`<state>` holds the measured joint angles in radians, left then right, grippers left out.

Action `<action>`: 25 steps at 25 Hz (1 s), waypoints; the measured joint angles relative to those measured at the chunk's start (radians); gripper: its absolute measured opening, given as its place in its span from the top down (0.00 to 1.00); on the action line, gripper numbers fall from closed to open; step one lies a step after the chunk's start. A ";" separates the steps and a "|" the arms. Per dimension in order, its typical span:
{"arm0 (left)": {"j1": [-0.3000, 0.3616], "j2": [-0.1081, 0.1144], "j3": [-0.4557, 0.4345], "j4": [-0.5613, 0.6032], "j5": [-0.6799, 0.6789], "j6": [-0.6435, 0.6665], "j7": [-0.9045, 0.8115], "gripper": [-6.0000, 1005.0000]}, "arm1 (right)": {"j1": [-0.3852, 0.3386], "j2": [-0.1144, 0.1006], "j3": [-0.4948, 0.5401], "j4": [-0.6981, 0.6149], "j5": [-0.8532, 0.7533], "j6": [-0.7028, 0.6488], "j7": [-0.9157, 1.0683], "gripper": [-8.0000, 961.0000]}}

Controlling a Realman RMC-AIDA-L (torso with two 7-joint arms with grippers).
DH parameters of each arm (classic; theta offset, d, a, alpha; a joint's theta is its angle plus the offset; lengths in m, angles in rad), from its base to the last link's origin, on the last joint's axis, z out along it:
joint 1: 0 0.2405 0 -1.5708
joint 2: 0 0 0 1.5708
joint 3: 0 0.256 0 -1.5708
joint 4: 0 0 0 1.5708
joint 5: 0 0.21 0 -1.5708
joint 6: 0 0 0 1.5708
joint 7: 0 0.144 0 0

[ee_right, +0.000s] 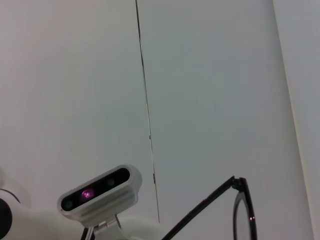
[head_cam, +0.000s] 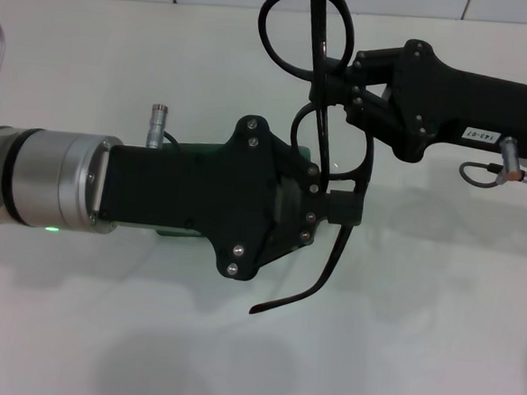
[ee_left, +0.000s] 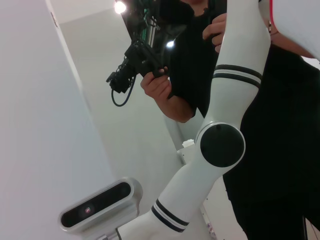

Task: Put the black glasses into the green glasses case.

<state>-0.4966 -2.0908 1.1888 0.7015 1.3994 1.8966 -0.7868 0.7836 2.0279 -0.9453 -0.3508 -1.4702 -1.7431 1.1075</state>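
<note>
The black glasses [head_cam: 332, 146] hang in the air between my two grippers, lenses stacked one beyond the other, one temple arm trailing down toward me. My right gripper [head_cam: 331, 77] comes in from the right and is shut on the frame near the bridge. My left gripper [head_cam: 337, 207] comes in from the left and is shut on the near end of the frame by the hinge. The green glasses case [head_cam: 181, 234] is almost wholly hidden under my left gripper; only green slivers show. A lens rim and temple also show in the right wrist view [ee_right: 241, 210].
A white table [head_cam: 435, 336] lies below. The left wrist view shows my white right arm [ee_left: 220, 145], my right wrist camera [ee_left: 97, 205] and a person holding a camera [ee_left: 135, 62]. The right wrist view shows my left wrist camera [ee_right: 100, 192] and a wall.
</note>
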 joint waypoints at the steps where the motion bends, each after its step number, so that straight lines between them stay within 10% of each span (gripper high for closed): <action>1: -0.001 0.000 0.000 -0.002 0.000 0.000 0.000 1.00 | 0.000 0.000 0.000 0.000 0.000 0.000 0.000 0.89; 25: -0.077 -0.004 0.000 -0.126 -0.001 -0.062 -0.001 1.00 | 0.003 0.000 -0.004 0.005 0.024 -0.020 0.000 0.89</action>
<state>-0.5738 -2.0945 1.1888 0.5751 1.3987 1.8345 -0.7876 0.7863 2.0279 -0.9496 -0.3462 -1.4463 -1.7628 1.1076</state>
